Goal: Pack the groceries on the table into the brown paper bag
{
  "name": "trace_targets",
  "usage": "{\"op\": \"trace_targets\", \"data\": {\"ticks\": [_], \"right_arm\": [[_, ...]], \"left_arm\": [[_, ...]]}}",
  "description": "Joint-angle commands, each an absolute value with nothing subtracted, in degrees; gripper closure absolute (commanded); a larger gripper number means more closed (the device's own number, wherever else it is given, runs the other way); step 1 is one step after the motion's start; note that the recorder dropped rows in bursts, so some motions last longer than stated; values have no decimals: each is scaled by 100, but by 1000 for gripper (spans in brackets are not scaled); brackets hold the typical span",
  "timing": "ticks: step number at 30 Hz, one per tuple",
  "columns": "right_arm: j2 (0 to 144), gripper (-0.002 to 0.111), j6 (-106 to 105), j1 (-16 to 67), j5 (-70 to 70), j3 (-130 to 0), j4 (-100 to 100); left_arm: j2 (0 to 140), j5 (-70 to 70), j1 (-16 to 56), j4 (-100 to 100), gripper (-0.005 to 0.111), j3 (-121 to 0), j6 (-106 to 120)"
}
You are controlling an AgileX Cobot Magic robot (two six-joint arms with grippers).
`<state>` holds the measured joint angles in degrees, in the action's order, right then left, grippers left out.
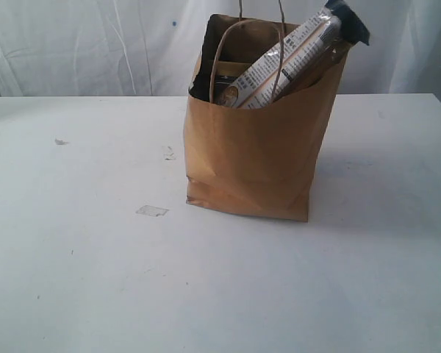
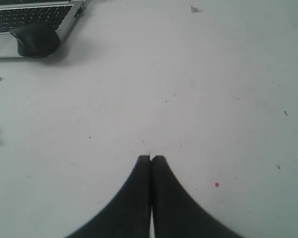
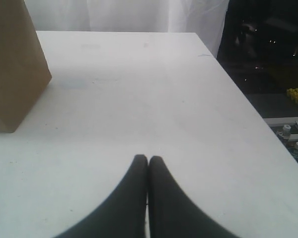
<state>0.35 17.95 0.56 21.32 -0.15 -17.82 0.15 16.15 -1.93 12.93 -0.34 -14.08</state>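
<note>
1. Creased kraft brown paper bag stands on table; long printed packet slants out of bag top, other contents mostly hidden.
2. Fingers together, empty: left gripper, right gripper; right one near bag.

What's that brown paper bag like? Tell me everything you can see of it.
The brown paper bag stands upright and open on the white table. It is boxy kraft paper, creased and dented near its base, with two thin loop handles sticking up. A long printed packet leans out of its mouth; other contents are mostly hidden. Nothing else touches it.
</note>
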Motion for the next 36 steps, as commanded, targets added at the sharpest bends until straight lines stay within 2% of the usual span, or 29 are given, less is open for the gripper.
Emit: {"op": "trace_targets", "data": {"ticks": [1,3,5,12,36], "right_arm": [[0,108,386,-173,1889,0,-852],[0,108,-1138,-258,1702,0,0],[0,108,-1636,-304,1687,0,0],[0,108,-531,-349,1737,0,-487],[0,108,-531,-349,1792,0,-424]], "left_arm": [[0,1590,-157,1243,107,0,-1388],[0,1590,-157,1243,107,0,-1388],[0,1590,-157,1243,107,0,-1388],[0,1590,-157,1243,107,0,-1388],[0,1590,-157,1243,107,0,-1388]]}}
